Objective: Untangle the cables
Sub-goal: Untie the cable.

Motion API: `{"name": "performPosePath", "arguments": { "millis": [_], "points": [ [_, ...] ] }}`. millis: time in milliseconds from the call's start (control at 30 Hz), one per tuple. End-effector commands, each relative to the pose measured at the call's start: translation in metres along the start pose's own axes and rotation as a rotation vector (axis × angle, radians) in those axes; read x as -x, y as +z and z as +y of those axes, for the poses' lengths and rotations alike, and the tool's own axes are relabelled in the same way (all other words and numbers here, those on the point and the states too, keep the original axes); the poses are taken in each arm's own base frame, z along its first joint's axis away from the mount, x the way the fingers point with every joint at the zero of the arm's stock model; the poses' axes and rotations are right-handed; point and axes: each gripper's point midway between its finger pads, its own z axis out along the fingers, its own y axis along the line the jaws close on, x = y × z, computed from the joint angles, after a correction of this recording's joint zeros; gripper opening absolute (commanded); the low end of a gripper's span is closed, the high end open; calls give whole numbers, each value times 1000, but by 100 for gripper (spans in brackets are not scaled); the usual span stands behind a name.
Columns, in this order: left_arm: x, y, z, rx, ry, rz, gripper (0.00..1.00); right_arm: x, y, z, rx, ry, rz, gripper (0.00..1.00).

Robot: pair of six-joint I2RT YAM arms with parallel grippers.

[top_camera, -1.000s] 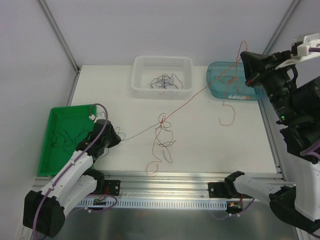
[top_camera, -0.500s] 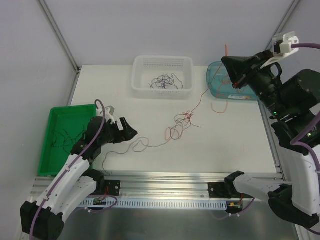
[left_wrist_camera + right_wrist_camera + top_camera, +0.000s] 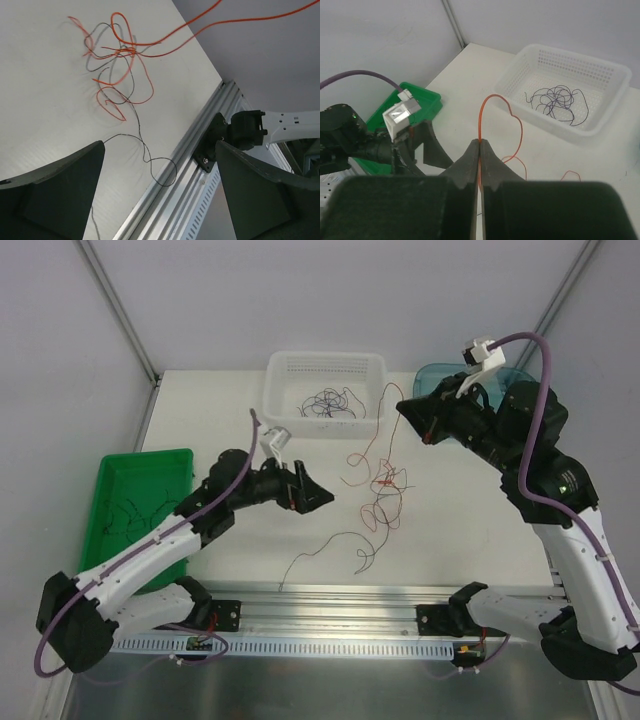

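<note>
- R gripper [image 3: 408,412] clenched on orange strand [image 3: 481,117]; cables [image 3: 382,492] hang below it, knot just ahead of my L gripper [image 3: 318,498].
- L jaws wide, empty.
- Next, I reckon: L pinches black strand [image 3: 144,150] below it, pulls away from R slowly.
- Vs 1 s ago: L was clamped, line taut; now slack.

Left jaws wide, cables [image 3: 383,485] slack

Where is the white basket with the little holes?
In the top view, the white basket sits at the far middle of the table, just left of the blue tub, with dark wires curled inside.
</note>
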Motion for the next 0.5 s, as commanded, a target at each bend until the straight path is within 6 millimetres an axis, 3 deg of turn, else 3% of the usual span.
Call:
{"name": "performPosePath", "arguments": {
  "millis": [0,33,67,100,167,233,300,467],
  "points": [
    [17,35,-37,-105,106,-79,93,18,-16,7,1,23,-82,1],
    [20,45,-33,-74,136,-107,93,19,-17,5,-20,51,-90,1],
    [24,53,-42,-99,164,-143,93,20,-17,5,-24,56,-93,1],
    [10,69,-40,-86,175,-116,93,22,-18,6,-27,62,-100,1],
    [14,85,-39,-63,223,-166,93,22,-18,8,-25,68,-97,1],
    [1,105,-30,-29,254,-153,93,20,-18,10,-23,70,-88,1],
    [1,121,-15,43,266,-200,93,21,-19,11,-21,75,-94,1],
    [-6,143,15,163,297,-242,91,19,-22,18,5,101,-100,1]
  ]
}}
